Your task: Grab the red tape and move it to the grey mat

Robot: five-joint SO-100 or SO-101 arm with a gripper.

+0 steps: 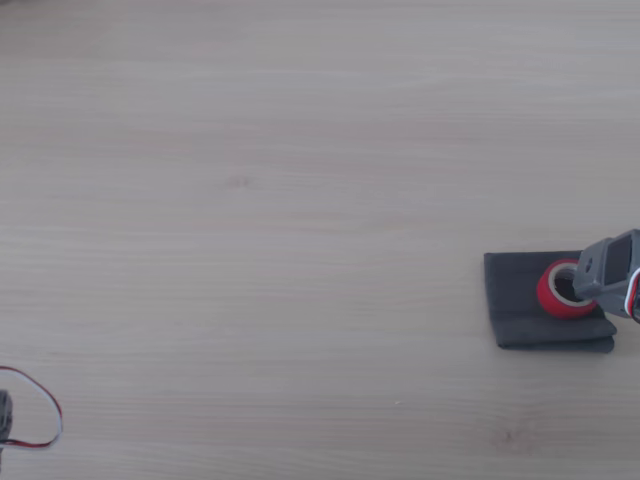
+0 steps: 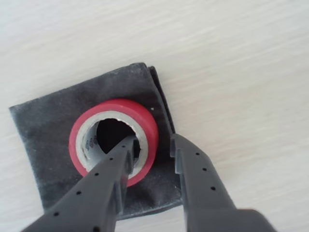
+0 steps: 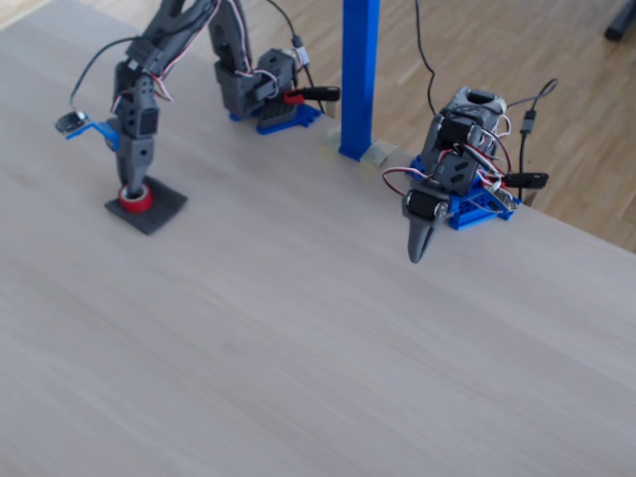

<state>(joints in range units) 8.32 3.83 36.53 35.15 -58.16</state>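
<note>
The red tape (image 2: 145,118) lies flat on the grey mat (image 2: 43,125), near the mat's folded edge. My gripper (image 2: 152,142) comes in from below in the wrist view. One finger (image 2: 116,164) sits inside the roll's open centre and the other finger (image 2: 190,164) stands outside the wall with a small gap, so the jaws are slightly open around the wall. In the other view the tape (image 1: 550,297) and mat (image 1: 510,300) are at the right edge, with the gripper (image 1: 585,285) over them. In the fixed view the tape (image 3: 136,203), mat (image 3: 167,211) and gripper (image 3: 130,189) are at the left.
A second arm (image 3: 452,149) stands folded at the table's far right edge, its gripper (image 3: 417,243) pointing down. A blue post (image 3: 360,79) rises at the back. A thin red wire loop (image 1: 45,405) lies at the lower left of the other view.
</note>
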